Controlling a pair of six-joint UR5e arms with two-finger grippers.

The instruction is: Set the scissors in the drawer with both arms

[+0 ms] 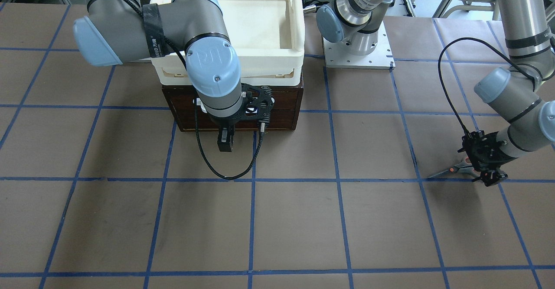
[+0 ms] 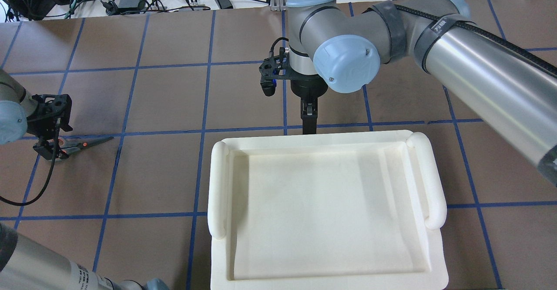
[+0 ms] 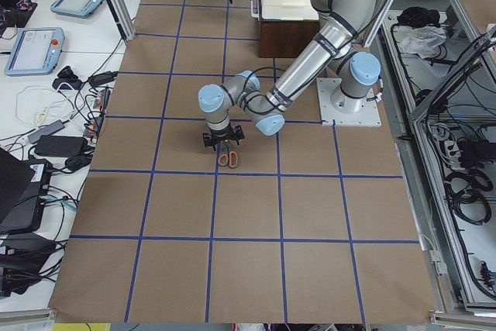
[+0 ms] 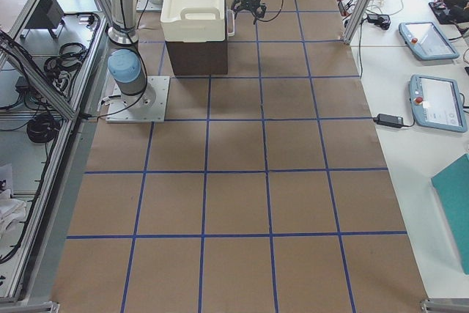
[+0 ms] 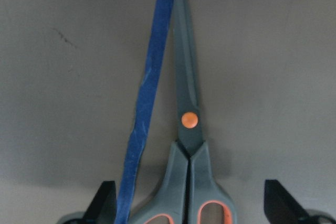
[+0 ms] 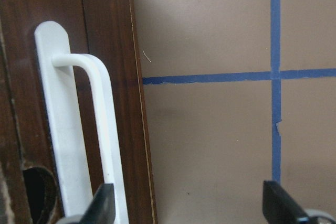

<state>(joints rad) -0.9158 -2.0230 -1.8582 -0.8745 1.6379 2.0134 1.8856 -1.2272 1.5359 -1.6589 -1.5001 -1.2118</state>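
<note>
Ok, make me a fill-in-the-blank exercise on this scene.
The small grey-handled scissors with dark slim blades lie on the table, blades ____.
The dark brown wooden drawer with the white loop handle is ____.
The cream-white plastic tray sits on ____ of the drawer unit.
The open pincer either side of the scissors' handles belongs to the ____ arm.
Missing: closed; shut; top; left.

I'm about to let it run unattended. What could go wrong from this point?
The scissors lie flat on the table under the open left gripper; closing might nudge rather than lift them. The white handle of the drawer sits beside one finger of the open right gripper, off-centre, so a grasp may miss it.
</note>
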